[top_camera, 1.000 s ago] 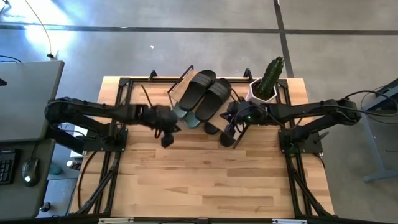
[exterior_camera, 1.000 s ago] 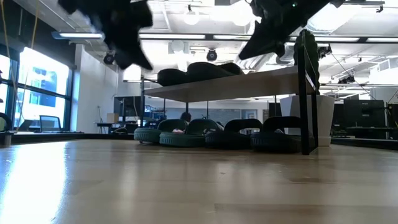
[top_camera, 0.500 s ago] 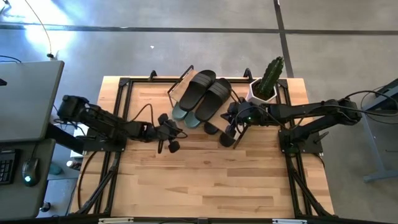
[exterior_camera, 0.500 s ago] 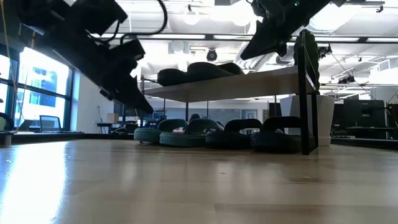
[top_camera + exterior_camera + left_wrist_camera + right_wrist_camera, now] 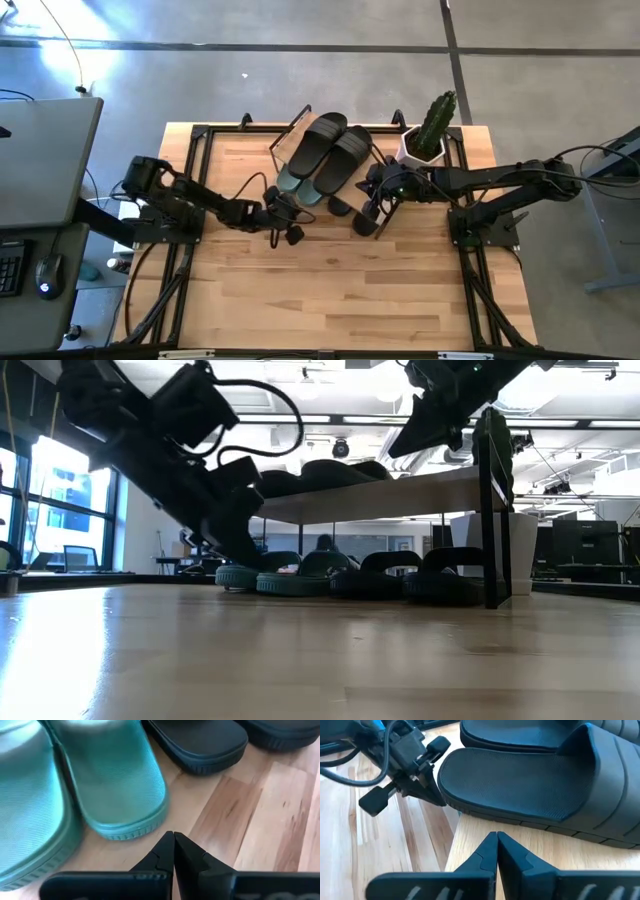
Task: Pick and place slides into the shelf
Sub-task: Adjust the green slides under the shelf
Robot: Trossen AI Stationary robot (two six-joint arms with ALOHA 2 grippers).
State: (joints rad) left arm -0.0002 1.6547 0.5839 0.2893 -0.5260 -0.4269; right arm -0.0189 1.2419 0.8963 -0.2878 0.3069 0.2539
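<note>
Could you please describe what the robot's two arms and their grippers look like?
Both arms are dark, slim and jointed, with loose black cables looping along them. The left gripper and right gripper each have two matte black fingers tapering to a sharp wedge-shaped tip, mounted on a straight black crossbar.

bright ceiling lights and window glare backlight the low view; wrist views are soft up close.

high: straight down | low: table-level | wrists: close | shared: shelf [image 5: 300, 140]
</note>
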